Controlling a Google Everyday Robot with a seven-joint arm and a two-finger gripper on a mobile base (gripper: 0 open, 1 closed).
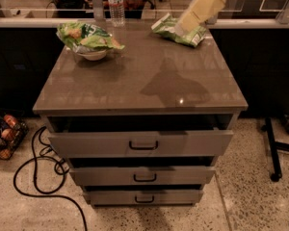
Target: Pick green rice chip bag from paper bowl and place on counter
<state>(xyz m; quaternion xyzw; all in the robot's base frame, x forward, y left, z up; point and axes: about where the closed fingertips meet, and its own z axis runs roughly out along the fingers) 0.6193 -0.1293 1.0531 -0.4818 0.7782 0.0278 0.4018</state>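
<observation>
The green rice chip bag [86, 36], bright green with white and yellow patches, lies across the paper bowl [93, 56] at the counter's back left and overhangs the rim. The counter [149, 78] is a glossy grey-brown top over three grey drawers. My gripper [184, 24], on a cream-yellow arm [204, 4], reaches in from the top right. It hangs over the counter's back right corner, far to the right of the bowl and bag. Its shadow falls on the middle of the top.
A paler green-and-white bag [176, 32] lies right under the gripper. A clear water bottle [116, 4] stands at the back, between the two bags. The top drawer [142, 142] is pulled out slightly. Black cables [36, 174] and a basket [2, 136] lie on the floor left; a black stand leg [273, 150] is at right.
</observation>
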